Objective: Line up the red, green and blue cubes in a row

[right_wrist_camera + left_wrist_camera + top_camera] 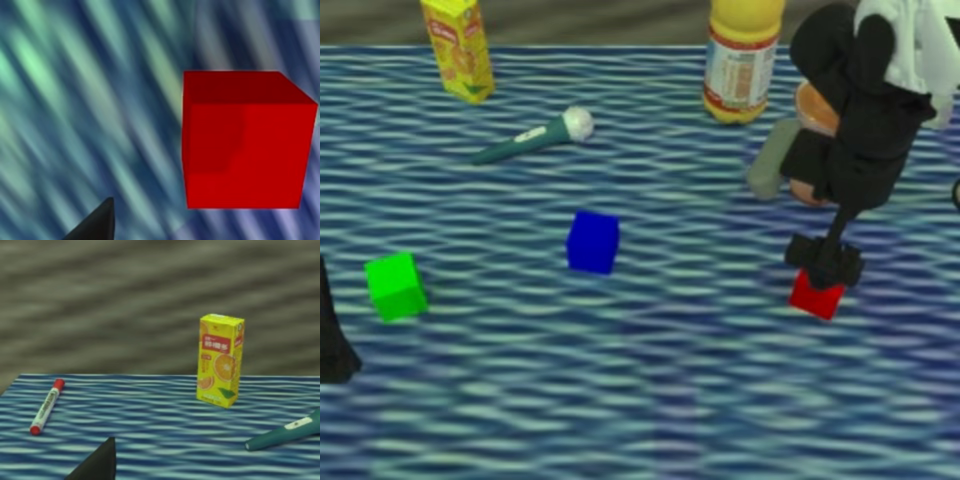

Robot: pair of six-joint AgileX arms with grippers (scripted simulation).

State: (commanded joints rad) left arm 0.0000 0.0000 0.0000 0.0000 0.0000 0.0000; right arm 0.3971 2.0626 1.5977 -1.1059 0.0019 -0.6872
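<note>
Red cube (817,295) on table (650,400) at right, under right end effector (825,262) (finger state: cannot tell). Blue cube (593,241) centre, green cube (395,285) far left. Well apart; row not yet formed. Left end effector (332,345) parked at left edge.

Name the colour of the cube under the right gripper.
Bright red cube, plain and unmarked; the right wrist view shows it best.
</note>
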